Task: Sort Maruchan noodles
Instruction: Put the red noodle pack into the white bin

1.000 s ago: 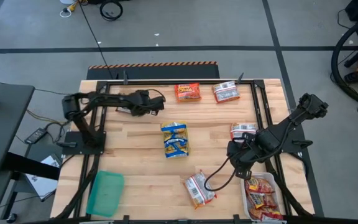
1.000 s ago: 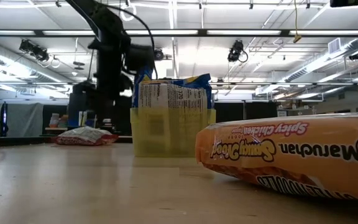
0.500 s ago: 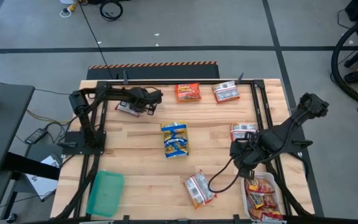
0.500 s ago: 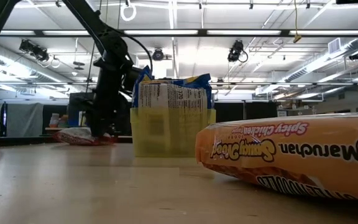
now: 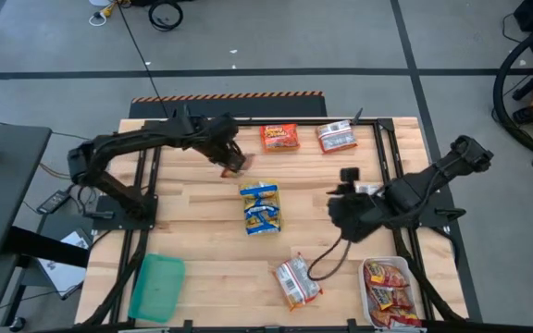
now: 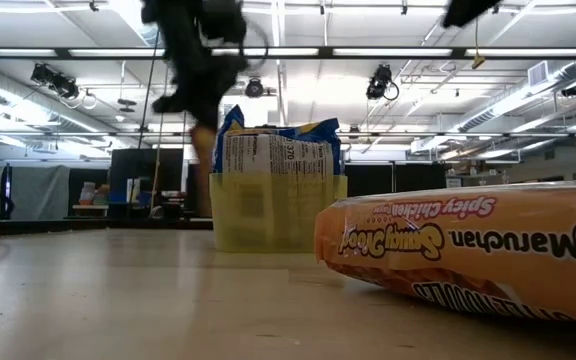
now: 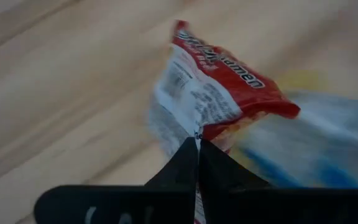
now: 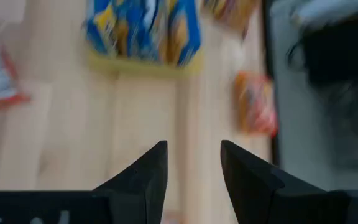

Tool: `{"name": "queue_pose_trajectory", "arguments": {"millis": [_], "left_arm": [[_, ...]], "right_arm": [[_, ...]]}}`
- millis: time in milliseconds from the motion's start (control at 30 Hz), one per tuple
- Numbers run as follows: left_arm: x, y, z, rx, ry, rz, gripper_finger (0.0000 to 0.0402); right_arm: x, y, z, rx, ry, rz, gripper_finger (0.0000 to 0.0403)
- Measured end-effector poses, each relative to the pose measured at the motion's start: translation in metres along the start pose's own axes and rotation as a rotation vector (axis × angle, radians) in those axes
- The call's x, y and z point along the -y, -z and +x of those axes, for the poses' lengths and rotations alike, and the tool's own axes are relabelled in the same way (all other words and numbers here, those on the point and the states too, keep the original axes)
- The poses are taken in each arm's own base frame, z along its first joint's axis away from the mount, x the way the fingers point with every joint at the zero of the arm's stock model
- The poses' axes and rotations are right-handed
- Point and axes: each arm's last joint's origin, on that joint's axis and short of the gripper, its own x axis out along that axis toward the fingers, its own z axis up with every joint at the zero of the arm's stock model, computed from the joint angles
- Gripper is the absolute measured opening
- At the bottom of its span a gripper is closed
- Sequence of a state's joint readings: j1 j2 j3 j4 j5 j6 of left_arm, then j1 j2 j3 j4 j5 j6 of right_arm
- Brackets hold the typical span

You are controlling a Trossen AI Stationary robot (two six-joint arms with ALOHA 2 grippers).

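My left gripper is shut on a silver-white and red Maruchan packet, held over the table's far middle just beyond the yellow tray of blue packets. My right gripper hovers open right of that tray, with nothing between its fingers. On the table lie an orange packet and a silver-red one at the far edge, another silver-red packet beside my right arm, and one near the front. An orange packet fills the low view's foreground. My left gripper pinches the packet's edge between its two fingertips, which meet on the thin plastic. The fingers slant down from above. The packet hangs below them, lifted clear of the table, its printed white back and red end showing.
A white tray with orange packets stands at the front right and a green tray at the front left. Black frame rails run along the table's sides. Bare wood lies between the green and yellow trays.
My left gripper has shut on the silver-red packet that lay at the far left, lifted it clear of the table and carried it toward the yellow tray, turning as it rose. My right gripper has rolled and shifted a little toward the table's middle, still open.
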State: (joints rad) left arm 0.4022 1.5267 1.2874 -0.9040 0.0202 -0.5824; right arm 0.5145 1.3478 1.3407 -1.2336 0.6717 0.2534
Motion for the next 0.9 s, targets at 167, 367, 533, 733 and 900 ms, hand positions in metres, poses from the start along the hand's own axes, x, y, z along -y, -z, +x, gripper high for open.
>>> {"name": "queue_pose_trajectory", "arguments": {"millis": [167,367,533,733,900], "left_arm": [[0.045,0.001,-0.039,0.101,0.202,0.125,0.0008],[0.098,0.014,-0.062,0.271,0.419,0.329,0.0008],[0.127,0.029,-0.072,0.375,0.540,0.389,0.0007],[0.145,0.043,-0.081,0.448,0.604,0.480,0.0007],[0.152,0.052,-0.084,0.468,0.624,0.566,0.0007]], "right_arm": [[0.020,-0.028,0.016,0.164,-0.010,0.050,0.0180],[0.052,-0.065,0.023,0.479,-0.055,0.163,0.0239],[0.065,-0.070,0.027,0.554,-0.074,0.086,0.0281],[0.061,-0.070,0.038,0.536,-0.218,0.043,0.0290],[0.055,-0.073,0.048,0.508,-0.235,0.040,0.0265]]}}
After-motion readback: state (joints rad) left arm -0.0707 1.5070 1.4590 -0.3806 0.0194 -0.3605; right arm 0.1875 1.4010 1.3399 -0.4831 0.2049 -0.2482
